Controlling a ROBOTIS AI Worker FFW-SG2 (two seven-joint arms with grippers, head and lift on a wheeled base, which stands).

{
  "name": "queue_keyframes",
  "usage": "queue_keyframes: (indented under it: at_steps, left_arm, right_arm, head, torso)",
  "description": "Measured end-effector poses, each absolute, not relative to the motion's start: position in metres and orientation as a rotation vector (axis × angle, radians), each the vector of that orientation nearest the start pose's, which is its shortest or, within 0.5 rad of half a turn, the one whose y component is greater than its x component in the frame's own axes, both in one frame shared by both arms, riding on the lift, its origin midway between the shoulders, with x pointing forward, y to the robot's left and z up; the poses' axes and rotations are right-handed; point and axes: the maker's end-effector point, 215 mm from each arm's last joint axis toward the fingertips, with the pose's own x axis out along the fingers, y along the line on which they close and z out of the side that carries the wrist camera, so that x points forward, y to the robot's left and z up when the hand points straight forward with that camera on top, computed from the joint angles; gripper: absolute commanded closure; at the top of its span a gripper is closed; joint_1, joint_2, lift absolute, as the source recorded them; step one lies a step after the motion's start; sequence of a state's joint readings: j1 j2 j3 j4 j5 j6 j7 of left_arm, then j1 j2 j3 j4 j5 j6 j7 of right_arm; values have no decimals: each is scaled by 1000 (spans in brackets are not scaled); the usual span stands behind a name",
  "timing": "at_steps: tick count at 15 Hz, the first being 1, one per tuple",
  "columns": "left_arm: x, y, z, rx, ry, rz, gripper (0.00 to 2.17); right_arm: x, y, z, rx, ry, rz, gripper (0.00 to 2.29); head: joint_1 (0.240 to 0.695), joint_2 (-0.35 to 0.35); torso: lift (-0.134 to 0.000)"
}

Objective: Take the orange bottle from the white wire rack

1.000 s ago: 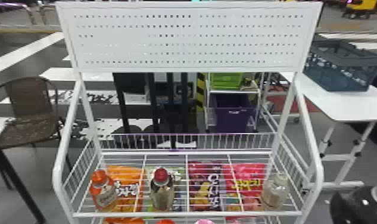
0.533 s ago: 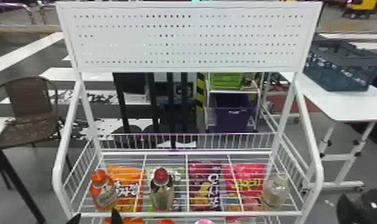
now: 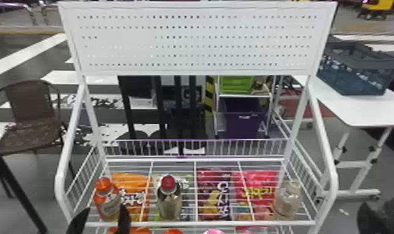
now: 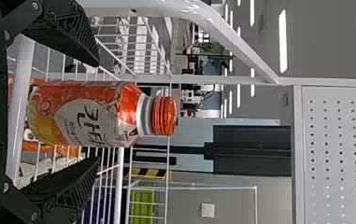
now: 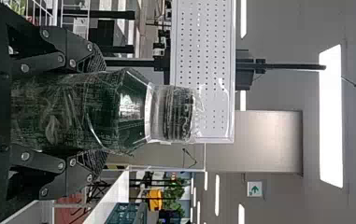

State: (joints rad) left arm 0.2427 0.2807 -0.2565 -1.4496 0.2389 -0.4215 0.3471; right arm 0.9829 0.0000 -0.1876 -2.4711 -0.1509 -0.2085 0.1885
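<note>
At the front left of the white wire rack [image 3: 205,222], the orange bottle [image 3: 107,199] stands upright on the top shelf. My left gripper [image 3: 101,219] is open at the shelf's front edge, one finger on each side of the bottle's lower part. In the left wrist view the orange bottle [image 4: 87,112] lies between the spread fingers of my left gripper [image 4: 96,112], with gaps on both sides. My right gripper [image 3: 382,214] is at the lower right, beside the rack. In the right wrist view, my right gripper [image 5: 96,112] is shut on a dark bottle with a clear cap [image 5: 101,112].
A red-capped bottle [image 3: 169,199] and a clear bottle [image 3: 288,199] stand farther right on the same shelf. Snack bags [image 3: 214,193] lie below the wires. The rack's side rail [image 3: 62,177] rises left of the orange bottle. A white table [image 3: 361,109] with a crate stands at right.
My left gripper has come in from the bottom edge and moved up to either side of the orange bottle. At the lower right, the right gripper has shifted slightly to the right.
</note>
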Motion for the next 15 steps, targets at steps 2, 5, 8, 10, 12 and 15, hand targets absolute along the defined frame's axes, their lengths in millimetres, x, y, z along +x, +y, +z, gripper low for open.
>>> queue_keyframes:
  at_steps: [2, 5, 8, 10, 12, 15]
  left_arm:
    - [485, 267, -438, -11, 11, 123, 188]
    - [498, 269, -435, -4, 2, 126, 188]
    - [510, 271, -432, 1, -4, 130, 198]
    - [516, 271, -434, 7, 2, 125, 377]
    - [521, 272, -439, 13, 15, 118, 1045]
    - [521, 273, -441, 12, 21, 116, 1808]
  right_arm:
    - [319, -265, -218, -27, -133, 72, 1021]
    - [319, -266, -218, -30, -133, 71, 1021]
    - [318, -269, -219, -34, -131, 67, 1021]
    - [317, -271, -218, -36, -135, 63, 1021]
    - [315, -273, -217, -39, -135, 61, 1021]
    - [314, -272, -214, -40, -142, 62, 1021]
  head:
    - [499, 0]
    - [499, 0]
    - [499, 0]
    - [499, 0]
    - [499, 0]
    - [499, 0]
  torso:
    - [0]
    - [0]
    - [0]
    - [0]
    - [0]
    - [0]
